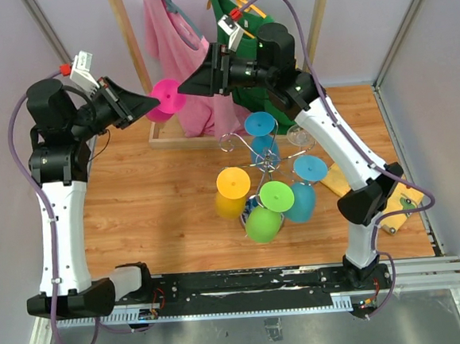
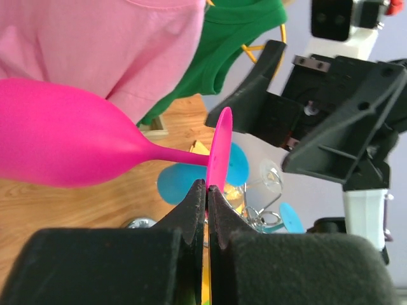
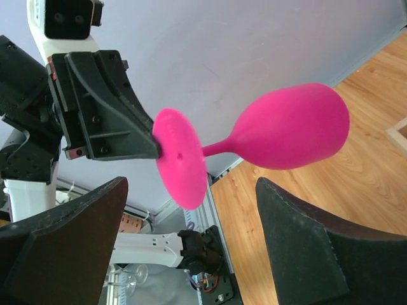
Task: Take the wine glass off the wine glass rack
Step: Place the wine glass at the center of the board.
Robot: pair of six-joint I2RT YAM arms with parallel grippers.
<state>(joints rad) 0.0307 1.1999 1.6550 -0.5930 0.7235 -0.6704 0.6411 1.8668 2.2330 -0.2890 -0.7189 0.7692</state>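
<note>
At the left, the left gripper (image 1: 140, 107) is clamped on the rim of the round foot of a bright pink plastic wine glass (image 1: 168, 97), its fingers (image 2: 194, 203) pressed flat on either side of the disc. The glass hangs upside down in the air, clear of the stand, with its bowl pointing down at the tabletop. Just right of it, the right gripper (image 1: 193, 82) faces the foot with its jaws wide apart, touching nothing. Further right and nearer, the shiny chrome wire wine glass rack (image 1: 265, 166) stands on the wooden tabletop (image 1: 153, 202), carrying blue, yellow and green glasses.
</note>
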